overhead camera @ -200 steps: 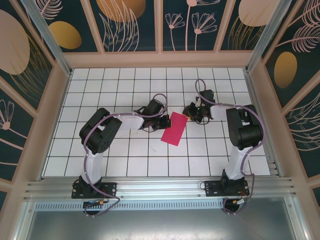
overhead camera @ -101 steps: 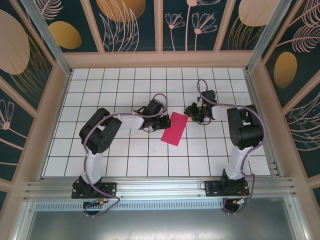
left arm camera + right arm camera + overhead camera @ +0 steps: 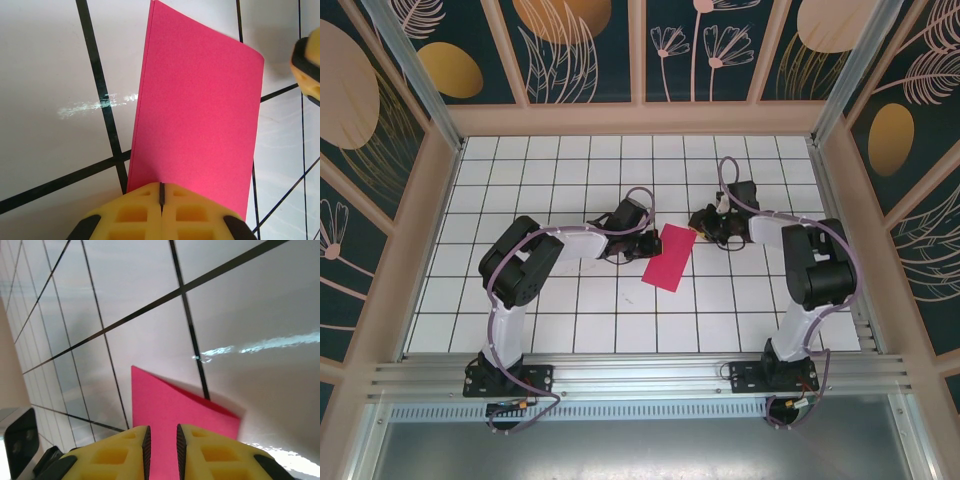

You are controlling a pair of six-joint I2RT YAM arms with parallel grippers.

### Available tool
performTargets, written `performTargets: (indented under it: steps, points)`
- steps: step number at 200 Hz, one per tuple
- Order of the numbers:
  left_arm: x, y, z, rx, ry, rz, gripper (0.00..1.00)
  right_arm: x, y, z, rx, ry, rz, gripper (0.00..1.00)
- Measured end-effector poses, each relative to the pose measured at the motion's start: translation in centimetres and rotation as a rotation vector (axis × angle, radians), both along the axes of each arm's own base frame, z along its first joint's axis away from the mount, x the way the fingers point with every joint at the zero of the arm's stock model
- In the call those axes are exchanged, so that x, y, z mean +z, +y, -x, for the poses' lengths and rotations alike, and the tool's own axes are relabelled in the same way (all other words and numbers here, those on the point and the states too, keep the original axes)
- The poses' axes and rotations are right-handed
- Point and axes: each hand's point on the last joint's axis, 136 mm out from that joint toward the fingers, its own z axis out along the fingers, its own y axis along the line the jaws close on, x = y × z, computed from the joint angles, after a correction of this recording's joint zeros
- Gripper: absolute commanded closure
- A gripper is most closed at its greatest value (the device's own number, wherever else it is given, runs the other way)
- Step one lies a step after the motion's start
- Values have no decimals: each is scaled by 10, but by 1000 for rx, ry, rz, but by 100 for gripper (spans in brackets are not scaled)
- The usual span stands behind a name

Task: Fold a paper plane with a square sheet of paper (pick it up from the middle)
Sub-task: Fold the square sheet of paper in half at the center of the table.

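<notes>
The square sheet of paper (image 3: 669, 257) lies folded into a magenta-pink rectangle near the middle of the grid table. My left gripper (image 3: 651, 243) is shut, and its tips (image 3: 161, 186) pinch the paper's (image 3: 200, 100) left edge, hiding part of that edge. A doubled layer shows along the paper's left side. My right gripper (image 3: 704, 226) sits at the paper's far right corner. Its jaws (image 3: 162, 432) stand a narrow gap apart over the paper (image 3: 170, 405), whose far edge lifts slightly and casts a shadow.
White tiles with black grid lines (image 3: 590, 300) surround the paper. A pale scuff (image 3: 95, 104) marks a tile left of the sheet. Wooden-framed walls (image 3: 640, 118) close in the table on three sides, and a metal rail (image 3: 640, 375) runs along the near edge.
The right arm's upper links have swung to the right while its gripper stays at the paper's corner. The left arm and the paper have not moved.
</notes>
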Motion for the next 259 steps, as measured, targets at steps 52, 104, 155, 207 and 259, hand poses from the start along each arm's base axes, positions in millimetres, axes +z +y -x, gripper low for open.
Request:
performTargets:
  steps: [52,104,155,207,259]
  points:
    - [0,0,0,0,0,0,98,-29,-4,11,-6,65,21,76]
    - [0,0,0,0,-1,0,98,-15,0,21,9,41,22,76]
    - [0,0,0,0,0,0,98,-21,7,45,35,60,20,76]
    - [0,0,0,-1,-1,0,98,-26,9,52,38,75,33,76]
    - [0,0,0,-5,-5,-1,98,-28,32,78,99,95,31,76]
